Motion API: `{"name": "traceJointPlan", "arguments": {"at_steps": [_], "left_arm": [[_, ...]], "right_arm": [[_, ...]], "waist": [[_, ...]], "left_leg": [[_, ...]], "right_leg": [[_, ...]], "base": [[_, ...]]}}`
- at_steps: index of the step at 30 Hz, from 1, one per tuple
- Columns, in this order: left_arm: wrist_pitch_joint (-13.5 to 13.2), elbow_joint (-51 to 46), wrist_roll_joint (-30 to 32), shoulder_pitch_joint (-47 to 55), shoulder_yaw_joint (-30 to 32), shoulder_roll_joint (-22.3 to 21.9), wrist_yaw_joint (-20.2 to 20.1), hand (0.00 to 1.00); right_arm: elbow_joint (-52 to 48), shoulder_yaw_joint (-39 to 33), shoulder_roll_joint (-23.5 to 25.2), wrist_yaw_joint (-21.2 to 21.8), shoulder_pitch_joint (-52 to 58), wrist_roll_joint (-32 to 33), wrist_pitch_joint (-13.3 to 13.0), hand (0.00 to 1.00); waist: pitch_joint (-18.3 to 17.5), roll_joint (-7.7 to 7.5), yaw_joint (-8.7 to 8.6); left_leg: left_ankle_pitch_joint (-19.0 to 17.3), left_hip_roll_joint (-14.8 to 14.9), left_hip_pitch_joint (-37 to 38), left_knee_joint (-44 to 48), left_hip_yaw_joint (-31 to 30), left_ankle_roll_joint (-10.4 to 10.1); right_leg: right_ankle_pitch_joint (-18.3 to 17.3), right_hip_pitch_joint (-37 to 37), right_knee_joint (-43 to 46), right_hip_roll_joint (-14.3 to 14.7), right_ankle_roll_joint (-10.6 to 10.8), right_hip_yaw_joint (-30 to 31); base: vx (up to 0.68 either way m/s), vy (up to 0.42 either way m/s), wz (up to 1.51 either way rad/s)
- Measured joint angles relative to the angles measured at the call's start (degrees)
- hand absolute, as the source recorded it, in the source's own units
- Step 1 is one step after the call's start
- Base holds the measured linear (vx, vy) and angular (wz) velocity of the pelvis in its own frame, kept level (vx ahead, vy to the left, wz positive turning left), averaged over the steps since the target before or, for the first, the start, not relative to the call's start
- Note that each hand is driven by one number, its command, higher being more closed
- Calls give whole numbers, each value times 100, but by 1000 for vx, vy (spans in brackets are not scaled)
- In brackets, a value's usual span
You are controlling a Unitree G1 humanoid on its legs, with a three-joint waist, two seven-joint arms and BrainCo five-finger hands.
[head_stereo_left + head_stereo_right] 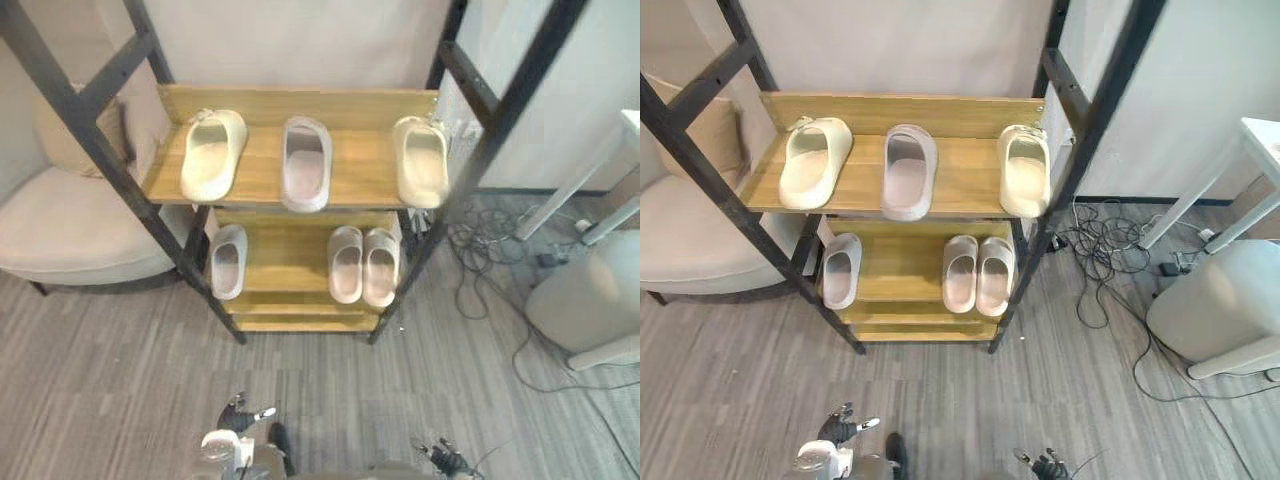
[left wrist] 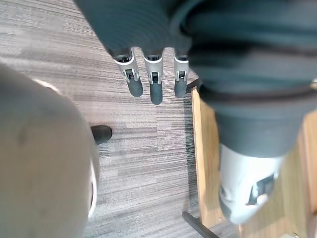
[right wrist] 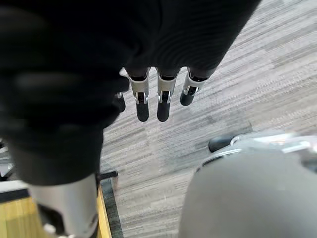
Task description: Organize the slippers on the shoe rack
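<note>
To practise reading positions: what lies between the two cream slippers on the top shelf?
One grey slipper, apart from both the left cream slipper and the right cream slipper, as the left eye view shows.

A beige armchair [image 1: 70,225] sits left, a white table [image 1: 1260,138] right.

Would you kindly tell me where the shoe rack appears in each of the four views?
Left eye view: shoe rack at centre, upper half.
Right eye view: shoe rack at centre, slightly further left.
Left wrist view: shoe rack, one wooden edge, close up.
Right wrist view: shoe rack, one wooden corner.
Shared landmark: the grey striped floor.
</note>
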Motion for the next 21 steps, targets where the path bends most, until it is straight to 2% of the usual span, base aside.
{"name": "traceJointPlan", "arguments": {"at_steps": [2, 3, 5, 7, 8, 9, 10, 12, 15, 16, 19, 21], "left_arm": [[3, 11, -4, 29, -45, -36, -4, 0], [8, 16, 5, 36, -109, -26, -6, 0], [9, 68, 38, 42, -242, 2, -6, 0], [12, 76, 46, 40, -256, 0, 6, 0], [8, 74, 45, 43, -256, -4, 8, 0], [4, 68, 45, 52, -255, 12, 5, 0], [17, 104, 60, 52, -254, -15, 6, 0], [4, 126, 112, 72, -252, -148, -9, 0], [1, 163, 132, 115, -246, -218, -14, 0], [1, 189, 175, 113, -246, -228, -54, 0], [-4, 185, 273, 105, -245, -198, -95, 0], [-7, 186, 276, 105, -207, -188, -94, 0]], "right_arm": [[-23, -7, -96, 7, -4, -4, 0, 0], [-21, -7, -120, 8, -3, -5, 4, 0], [-21, 0, -148, 7, 6, -6, 6, 0], [-29, -3, -129, 6, 12, -23, 10, 0], [-31, -2, -117, 5, 16, -19, 12, 0], [-29, 2, -70, 7, 26, -18, 13, 0], [-15, -10, -74, 13, 22, -15, 9, 0], [38, -26, -182, 15, 31, -15, -3, 0], [107, -76, -225, 3, 30, -13, -16, 0], [111, -76, -217, -10, 44, -13, -21, 0], [111, -74, -173, -30, 41, -13, -32, 0], [109, -64, -164, -35, 42, -12, -37, 0]], "waist": [[-22, 130, 7], [-17, 151, -16], [-7, 194, -97], [-10, 188, -132], [-14, 180, -134], [-66, 92, -123], [-112, 129, -125], [-232, 311, -113], [-262, 389, -111], [-274, 386, -115], [-297, 363, -114], [-271, 294, -112]], "left_leg": [[-111, -32, 166, -38, 58, 65], [-159, -71, 338, -121, 51, 114], [-178, -50, 537, -214, -59, 116], [-178, 27, 626, -185, -177, 115], [-179, 60, 659, -171, -239, 112], [-194, 11, 686, -171, -259, 77], [-283, 72, 733, -182, -332, -63], [-298, 213, 767, -256, -339, -105], [-278, 342, 946, -358, -341, -223], [-301, 387, 1026, -441, -340, -295], [-297, 434, 1016, -448, -341, -318], [-297, 417, 1017, -475, -339, -318]], "right_leg": [[8, -426, 991, -111, -10, 164], [-124, -690, 1618, -192, 41, 230], [-525, -852, 1802, -82, 21, 129], [-619, -922, 1324, 141, -49, -30], [-516, -934, 842, 253, -159, -86], [15, -937, 286, 303, -253, -92], [8, -884, 211, 376, -244, -144], [78, -726, -66, 547, -302, -143], [218, -400, -517, 745, -377, -157], [262, -280, -688, 834, -402, -149], [394, -197, -929, 886, -407, -151], [541, -99, -1177, 897, -388, -145]], "base": [[194, 245, -14], [213, 197, 10], [248, 94, 31], [206, -45, 37], [181, -145, 36], [211, -208, 36], [221, -207, 14], [191, -167, -6], [105, -122, -11], [72, -80, -9], [16, -13, -2], [0, 0, 0]]}}
